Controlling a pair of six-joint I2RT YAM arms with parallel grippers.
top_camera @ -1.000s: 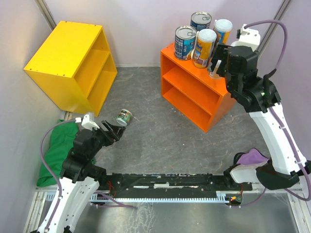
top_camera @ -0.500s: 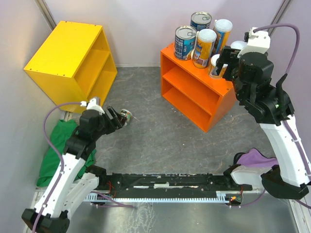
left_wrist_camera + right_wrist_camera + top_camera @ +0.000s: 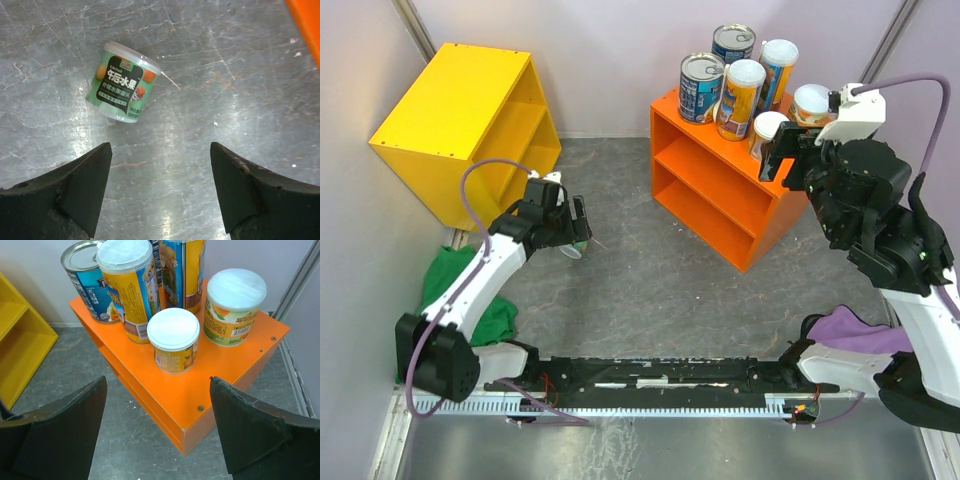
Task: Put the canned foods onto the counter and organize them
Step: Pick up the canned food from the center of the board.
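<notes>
Grey scuffed floor, lilac walls noted. Over green-labelled can lying sideways, left gripper hung spread wide, empty; right gripper likewise, facing orange counter.

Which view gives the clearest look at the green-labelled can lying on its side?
Left wrist: the green-labelled can lies on its side, unobstructed, label legible. Top external shows only a sliver beside the left end effector; right wrist misses it.

Pale walls enclose a grey floor — yellow cabinet at left.
</notes>
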